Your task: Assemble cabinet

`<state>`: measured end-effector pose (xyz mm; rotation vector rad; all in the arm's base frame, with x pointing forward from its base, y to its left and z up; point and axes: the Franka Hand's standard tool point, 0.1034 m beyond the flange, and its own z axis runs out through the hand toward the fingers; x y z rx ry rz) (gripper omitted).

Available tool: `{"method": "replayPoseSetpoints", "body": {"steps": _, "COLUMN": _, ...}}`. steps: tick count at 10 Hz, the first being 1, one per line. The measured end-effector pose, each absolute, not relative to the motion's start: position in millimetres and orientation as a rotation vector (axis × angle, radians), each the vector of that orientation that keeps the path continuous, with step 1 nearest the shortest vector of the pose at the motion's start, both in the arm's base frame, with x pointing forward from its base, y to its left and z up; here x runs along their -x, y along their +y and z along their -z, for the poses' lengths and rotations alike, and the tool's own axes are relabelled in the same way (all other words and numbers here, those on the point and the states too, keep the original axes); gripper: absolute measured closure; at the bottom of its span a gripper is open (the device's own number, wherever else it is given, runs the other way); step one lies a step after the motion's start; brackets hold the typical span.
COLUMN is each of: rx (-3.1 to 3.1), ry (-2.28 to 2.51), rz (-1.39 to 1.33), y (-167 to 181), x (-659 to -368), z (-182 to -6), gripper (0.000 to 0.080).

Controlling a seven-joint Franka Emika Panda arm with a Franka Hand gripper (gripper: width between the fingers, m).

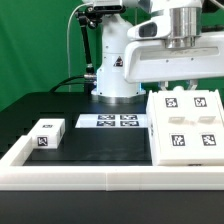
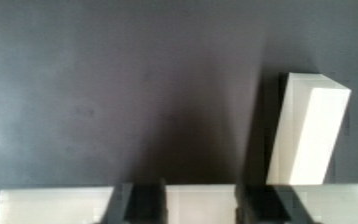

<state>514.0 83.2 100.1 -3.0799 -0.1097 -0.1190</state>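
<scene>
The cabinet's large white box (image 1: 185, 125) lies on the black table at the exterior view's right, with tags on its top. A small white tagged block (image 1: 45, 135) lies apart at the exterior view's left. My gripper (image 1: 181, 72) hangs over the far edge of the large box. In the wrist view the gripper (image 2: 199, 205) shows two dark fingers (image 2: 144, 203) set apart. White surface (image 2: 51, 205) runs between and beside them. The jaws are closed on the large box. A long white block (image 2: 309, 130) lies on the table beyond the fingers.
The marker board (image 1: 112, 122) lies flat mid-table between the small block and the large box. A long white rail (image 1: 110, 180) edges the table's front and left side. The robot base (image 1: 115, 60) stands at the back. Green curtain behind.
</scene>
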Motion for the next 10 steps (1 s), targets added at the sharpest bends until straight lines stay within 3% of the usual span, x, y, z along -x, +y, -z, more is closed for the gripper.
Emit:
{"method": "replayPoseSetpoints", "body": {"steps": 2, "rx": 3.075, "ry": -0.106, "rz": 0.101, "y": 84.8, "x": -523.3, "z": -111.4, "gripper": 0.0616}}
{"method": "replayPoseSetpoints", "body": {"steps": 7, "rx": 3.076, "ry": -0.105, "rz": 0.101, "y": 84.2, "x": -521.9, "z": -107.6, "gripper": 0.0632}}
{"method": "replayPoseSetpoints", "body": {"steps": 10, "rx": 3.07, "ry": -0.102, "rz": 0.075, "y": 82.1, "x": -527.7, "z": -124.5, "gripper": 0.0655}}
